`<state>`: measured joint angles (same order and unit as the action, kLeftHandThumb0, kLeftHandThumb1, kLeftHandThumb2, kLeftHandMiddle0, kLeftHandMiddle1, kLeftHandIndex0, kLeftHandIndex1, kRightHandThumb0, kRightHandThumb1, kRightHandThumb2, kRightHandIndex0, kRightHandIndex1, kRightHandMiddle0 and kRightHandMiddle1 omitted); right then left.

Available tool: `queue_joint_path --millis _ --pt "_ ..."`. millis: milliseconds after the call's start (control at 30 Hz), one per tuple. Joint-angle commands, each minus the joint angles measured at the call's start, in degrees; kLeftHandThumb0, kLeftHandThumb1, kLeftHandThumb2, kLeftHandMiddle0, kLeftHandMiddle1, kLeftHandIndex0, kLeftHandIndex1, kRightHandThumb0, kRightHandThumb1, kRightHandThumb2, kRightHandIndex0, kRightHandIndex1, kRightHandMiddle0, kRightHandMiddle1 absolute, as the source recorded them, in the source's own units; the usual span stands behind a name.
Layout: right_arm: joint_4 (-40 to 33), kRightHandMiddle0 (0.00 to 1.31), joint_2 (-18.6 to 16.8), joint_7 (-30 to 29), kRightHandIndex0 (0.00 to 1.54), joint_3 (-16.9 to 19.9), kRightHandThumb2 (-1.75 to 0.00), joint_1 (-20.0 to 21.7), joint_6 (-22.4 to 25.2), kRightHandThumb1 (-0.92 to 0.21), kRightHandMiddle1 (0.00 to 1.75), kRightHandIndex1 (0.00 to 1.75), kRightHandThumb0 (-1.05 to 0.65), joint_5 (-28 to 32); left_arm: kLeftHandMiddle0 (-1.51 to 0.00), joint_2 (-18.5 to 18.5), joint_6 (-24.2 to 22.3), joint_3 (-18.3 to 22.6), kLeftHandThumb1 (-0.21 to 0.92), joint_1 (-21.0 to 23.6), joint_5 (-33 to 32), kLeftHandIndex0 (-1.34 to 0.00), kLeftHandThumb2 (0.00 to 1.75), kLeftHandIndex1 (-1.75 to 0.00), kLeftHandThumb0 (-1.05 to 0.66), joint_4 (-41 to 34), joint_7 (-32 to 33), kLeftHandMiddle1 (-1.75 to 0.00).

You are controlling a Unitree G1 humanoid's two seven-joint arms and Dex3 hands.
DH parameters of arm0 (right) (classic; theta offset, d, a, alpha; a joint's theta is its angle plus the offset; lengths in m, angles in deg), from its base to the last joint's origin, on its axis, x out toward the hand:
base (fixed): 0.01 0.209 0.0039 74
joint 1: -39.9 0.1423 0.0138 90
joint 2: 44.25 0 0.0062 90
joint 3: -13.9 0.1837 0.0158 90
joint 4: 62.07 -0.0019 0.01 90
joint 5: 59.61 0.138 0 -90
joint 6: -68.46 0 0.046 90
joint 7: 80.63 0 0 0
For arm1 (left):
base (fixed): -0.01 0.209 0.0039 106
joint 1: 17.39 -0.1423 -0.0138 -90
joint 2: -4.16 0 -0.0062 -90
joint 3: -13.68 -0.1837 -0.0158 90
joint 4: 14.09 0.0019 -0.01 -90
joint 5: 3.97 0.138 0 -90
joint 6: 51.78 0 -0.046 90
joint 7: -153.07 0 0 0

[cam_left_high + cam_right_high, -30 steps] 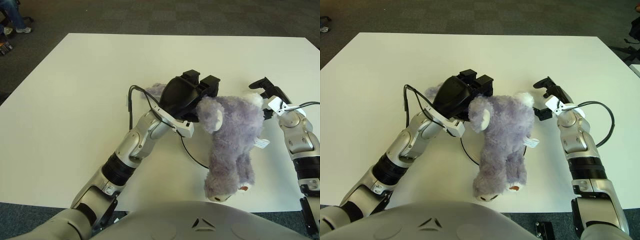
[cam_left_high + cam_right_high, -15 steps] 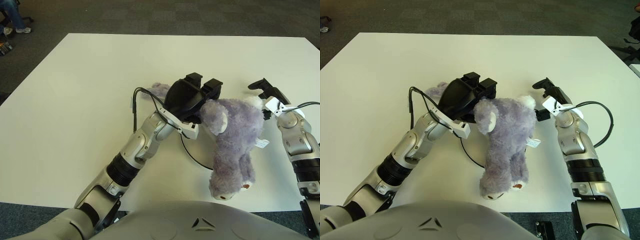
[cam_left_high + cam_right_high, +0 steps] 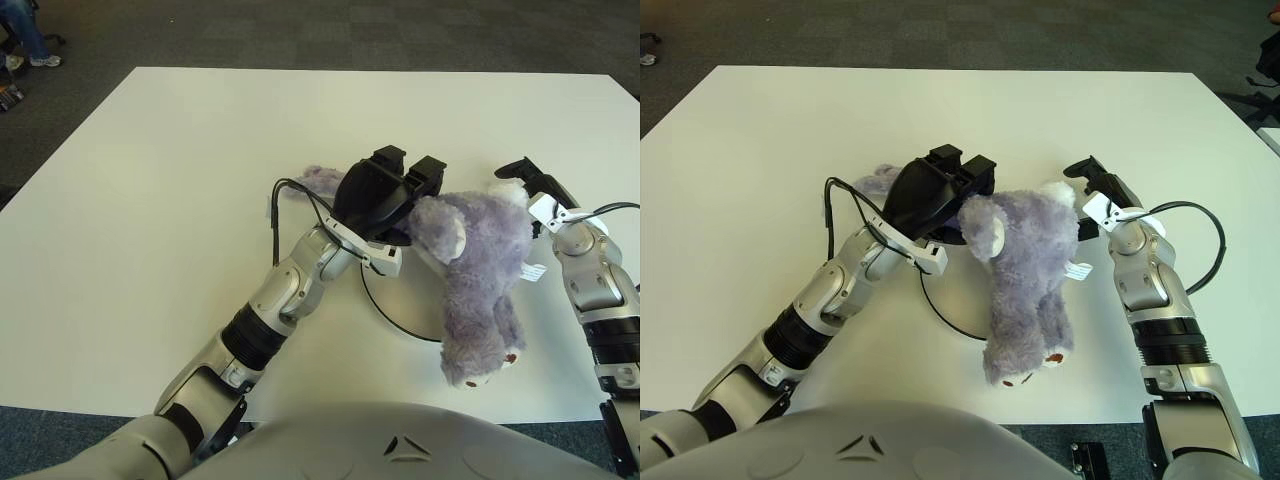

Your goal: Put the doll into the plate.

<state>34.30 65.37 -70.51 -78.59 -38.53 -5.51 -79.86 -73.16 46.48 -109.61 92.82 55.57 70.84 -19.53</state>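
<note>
Gripping the purple doll at its head end, the left hand carries it above the white plate, fingers closed on the plush; the right hand sits beside the doll's right side, its fingers open. The placing step looks nearly done. Next, the doll needs lowering and centring, since its legs overhang the rim toward the robot.

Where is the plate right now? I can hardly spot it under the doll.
The white plate lies on the table at centre, mostly under the purple plush doll, between the left hand and right hand.
</note>
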Motion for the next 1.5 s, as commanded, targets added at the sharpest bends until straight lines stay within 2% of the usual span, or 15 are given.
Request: queue_joint_path --millis 0,200,400,600,867,1367,1433,1467 --pt "3.2 0.0 -0.4 3.0 0.05 -1.9 -1.02 -1.7 0.1 -0.34 0.94 0.97 -0.42 0.1 -0.83 -0.3 0.7 -0.2 0.18 1.5 0.3 -0.53 1.37 -1.75 0.0 2.4 2.3 -1.43" --pt "4.0 0.0 -0.3 3.2 0.05 -2.0 -1.03 -1.5 -0.3 -0.33 0.92 0.94 -0.41 0.2 -0.78 -0.3 0.9 -0.5 0.15 2.0 0.3 -0.51 1.48 -1.75 0.0 3.7 3.7 -1.63" --pt "4.7 0.0 -0.5 3.2 0.05 -1.8 -1.03 -1.2 -0.8 -0.33 0.92 0.93 -0.42 0.5 -0.79 -0.3 0.7 -0.9 0.1 2.2 0.5 -0.53 1.57 -1.75 0.0 4.3 4.4 -1.73" --pt "5.4 0.0 -0.7 3.1 0.05 -1.8 -1.03 -0.9 -1.1 -0.33 0.95 0.92 -0.4 0.4 -0.76 -0.4 0.7 -1.2 0.15 2.4 0.8 -0.49 1.52 -1.75 0.0 5.0 5.1 -1.74" --pt "6.0 0.0 -0.8 2.9 0.06 -1.6 -1.03 -0.8 -1.5 -0.33 0.98 0.93 -0.4 0.6 -0.81 -0.3 0.7 -1.7 0.07 2.9 0.8 -0.55 1.61 -1.75 0.0 6.1 6.0 -1.75" --pt "4.3 0.0 -1.0 3.1 0.06 -1.5 -1.02 -1.2 -0.7 -0.31 1.05 1.1 -0.44 0.6 -0.78 -0.4 1.6 -2.6 0.12 2.6 0.0 -0.51 1.56 -1.75 0.0 7.3 7.5 -1.75" --pt "4.1 0.0 -1.0 3.1 0.06 -1.5 -1.02 -1.3 -0.6 -0.32 1.05 1.11 -0.45 0.5 -0.78 -0.5 2.1 -2.6 0.12 2.5 -0.4 -0.53 1.55 -1.7 0.0 7.2 7.8 -1.75" --pt "4.0 0.0 -1.0 3.1 0.06 -1.5 -1.01 -1.3 -0.6 -0.33 1.05 1.11 -0.46 0.4 -0.73 -0.5 2.3 -2.6 0.15 2.5 -0.5 -0.53 1.51 -1.71 0.0 7.1 7.9 -1.75"
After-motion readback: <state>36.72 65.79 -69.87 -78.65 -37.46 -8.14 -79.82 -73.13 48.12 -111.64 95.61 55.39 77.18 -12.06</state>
